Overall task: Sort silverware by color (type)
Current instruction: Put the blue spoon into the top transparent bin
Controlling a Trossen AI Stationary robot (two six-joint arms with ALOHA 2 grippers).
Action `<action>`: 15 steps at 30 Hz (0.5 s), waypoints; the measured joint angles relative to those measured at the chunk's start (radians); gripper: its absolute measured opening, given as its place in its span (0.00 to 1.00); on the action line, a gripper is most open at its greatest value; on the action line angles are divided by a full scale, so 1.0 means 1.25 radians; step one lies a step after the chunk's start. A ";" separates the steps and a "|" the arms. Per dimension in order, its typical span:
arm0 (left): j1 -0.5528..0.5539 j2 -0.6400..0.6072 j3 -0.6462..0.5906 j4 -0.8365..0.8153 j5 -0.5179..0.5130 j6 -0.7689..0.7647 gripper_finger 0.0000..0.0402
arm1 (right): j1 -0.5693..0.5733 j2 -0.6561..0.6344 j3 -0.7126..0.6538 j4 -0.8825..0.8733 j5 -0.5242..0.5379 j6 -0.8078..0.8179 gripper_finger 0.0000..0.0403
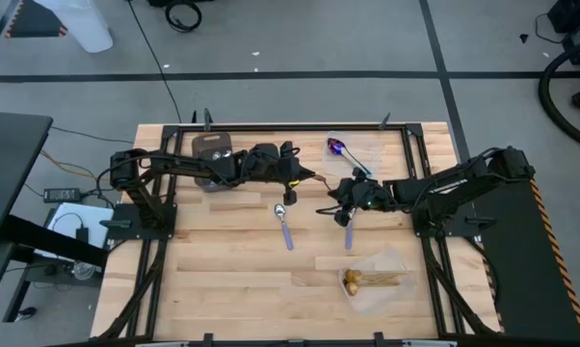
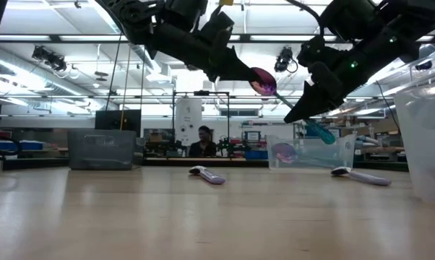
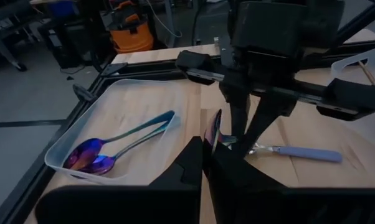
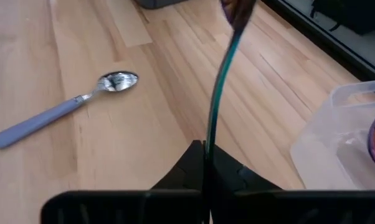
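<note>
Iridescent spoon (image 2: 275,88) hangs mid-air above table centre, bowl pinched by the closed left gripper (image 3: 206,148), teal handle by the closed right gripper (image 4: 206,149). Both clamped: if either pulls early, it could twist free and miss the clear container (image 1: 353,149) at 12 o'clock.

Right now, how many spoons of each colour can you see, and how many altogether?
Iridescent purple-blue spoons: 3, two in the far clear container, one gripped in the air by the left gripper and right gripper.
Silver spoons with lavender handles: 2, on the table.
Gold spoons: bundled in the near clear container, too bunched to count.
Total: 5, plus the gold ones.
</note>
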 joint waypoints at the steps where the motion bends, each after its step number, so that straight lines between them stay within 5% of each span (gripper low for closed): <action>1: 0.000 0.000 0.000 0.000 -0.002 0.000 0.05 | 0.000 0.000 0.000 -0.001 0.000 0.000 0.02; 15: 0.000 -0.038 0.001 -0.288 0.004 -0.019 0.22 | 0.002 -0.001 0.009 -0.093 -0.003 0.002 0.02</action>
